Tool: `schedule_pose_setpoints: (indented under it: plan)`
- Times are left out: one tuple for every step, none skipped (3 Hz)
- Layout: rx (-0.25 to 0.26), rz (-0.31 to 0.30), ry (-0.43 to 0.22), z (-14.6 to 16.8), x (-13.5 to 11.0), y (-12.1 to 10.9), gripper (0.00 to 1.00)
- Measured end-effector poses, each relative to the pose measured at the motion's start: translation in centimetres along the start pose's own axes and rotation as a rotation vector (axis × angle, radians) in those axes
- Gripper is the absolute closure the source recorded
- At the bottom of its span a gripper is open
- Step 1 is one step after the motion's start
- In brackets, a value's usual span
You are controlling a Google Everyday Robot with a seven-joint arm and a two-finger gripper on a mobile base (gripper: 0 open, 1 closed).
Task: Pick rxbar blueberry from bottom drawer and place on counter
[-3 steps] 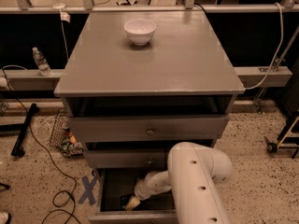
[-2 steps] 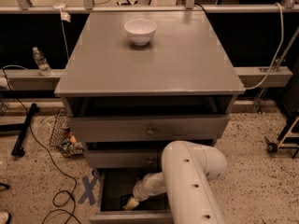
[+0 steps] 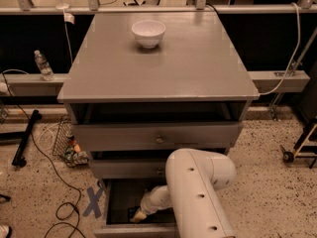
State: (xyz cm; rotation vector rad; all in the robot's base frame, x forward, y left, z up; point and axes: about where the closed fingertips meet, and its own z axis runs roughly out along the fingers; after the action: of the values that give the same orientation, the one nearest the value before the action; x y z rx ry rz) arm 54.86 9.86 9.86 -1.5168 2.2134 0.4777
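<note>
The bottom drawer (image 3: pixel 116 197) of the grey cabinet is pulled open, and its inside is dark. My white arm reaches down into it from the front right. My gripper (image 3: pixel 138 215) is low inside the drawer, near its front left part, with its pale tip close to the drawer floor. The rxbar blueberry is just visible as a dark package on the drawer floor, under and left of the gripper tip. The counter (image 3: pixel 188 63) is the glossy grey cabinet top, and a white bowl (image 3: pixel 148 32) stands on its far middle.
Two shallower knobbed drawers (image 3: pixel 158 137) sit above, the upper one slightly out. A wire basket with items (image 3: pixel 67 145) stands on the floor at the left, with black cables (image 3: pixel 59 207) and a blue tape X (image 3: pixel 94 202). A water bottle (image 3: pixel 42 65) stands on the left ledge.
The arm's big white elbow has shifted a little to the left. The gripper tip stays at about the same spot in the drawer.
</note>
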Motion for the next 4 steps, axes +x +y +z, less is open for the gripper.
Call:
schedule_pose_setpoints:
  plan:
    - [0.004, 0.002, -0.007, 0.0, 0.0, -0.1, 0.41]
    - [0.004, 0.002, -0.007, -0.6, -0.4, -0.1, 0.65]
    - [0.003, 0.002, -0.007, -1.3, -0.8, 0.0, 0.96]
    - [0.004, 0.002, -0.007, -1.3, -0.8, 0.0, 1.0]
